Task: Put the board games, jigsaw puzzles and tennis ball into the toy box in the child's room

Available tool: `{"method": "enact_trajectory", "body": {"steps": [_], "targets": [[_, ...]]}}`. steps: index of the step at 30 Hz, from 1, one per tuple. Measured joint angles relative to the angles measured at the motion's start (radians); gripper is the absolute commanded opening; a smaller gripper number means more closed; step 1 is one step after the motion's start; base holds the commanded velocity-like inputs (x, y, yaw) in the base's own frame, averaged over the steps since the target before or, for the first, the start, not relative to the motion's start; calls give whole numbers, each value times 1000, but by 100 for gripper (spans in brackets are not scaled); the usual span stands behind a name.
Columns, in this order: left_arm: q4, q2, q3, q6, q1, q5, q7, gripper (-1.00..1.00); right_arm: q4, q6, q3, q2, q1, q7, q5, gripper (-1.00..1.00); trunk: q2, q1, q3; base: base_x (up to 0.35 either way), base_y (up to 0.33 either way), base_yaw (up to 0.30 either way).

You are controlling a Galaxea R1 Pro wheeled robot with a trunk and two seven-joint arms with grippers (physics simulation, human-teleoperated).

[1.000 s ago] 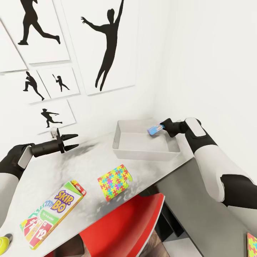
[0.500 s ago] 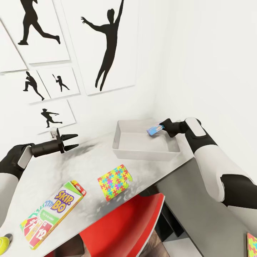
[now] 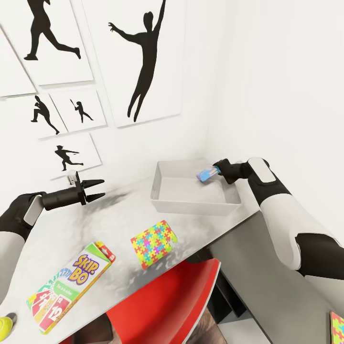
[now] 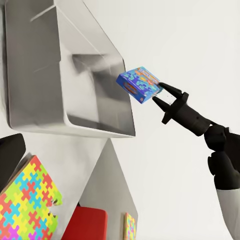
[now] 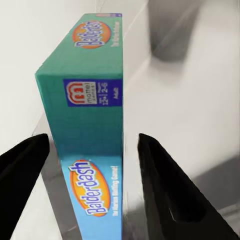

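One board game (image 3: 206,174) in the right hand (image 3: 215,170), above the toy box (image 3: 165,200).

The Balderdash box (image 5: 90,125) is teal and blue with an orange oval logo. The Skip-Bo box (image 3: 71,291) is purple, yellow, green and red. The jigsaw puzzle (image 3: 153,243) mixes yellow, green, pink and blue pieces. The toy box (image 3: 167,200) and table (image 3: 95,224) are pale grey. The chair (image 3: 162,306) is red, the tennis ball (image 3: 5,327) yellow-green, the wall silhouettes (image 3: 143,57) black on white.
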Motion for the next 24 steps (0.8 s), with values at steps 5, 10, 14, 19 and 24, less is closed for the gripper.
{"method": "enact_trajectory", "body": {"steps": [5, 10, 14, 19, 24], "targets": [[0, 0, 0, 0, 0, 0, 0, 100, 0, 1, -1, 0, 0, 0, 0, 100, 0, 0, 0, 0, 0, 0], [0, 0, 0, 0, 0, 0, 0, 100, 4, 1, -3, -17, 0, 0, -3, 100, 0, 0, 0, 0, 0, 0], [0, 0, 0, 0, 0, 0, 0, 100, 6, 1, -11, -24, 0, 1, -8, 100, 0, 0, 0, 0, 0, 0], [0, 0, 0, 0, 0, 0, 0, 100, 6, 1, -14, -26, 1, 1, -10, 100, 0, 0, 0, 0, 0, 0], [0, 0, 0, 0, 0, 0, 0, 100, 2, 2, -15, -26, 1, 5, -11, 100, 0, 0, 0, 0, 0, 0]]}}
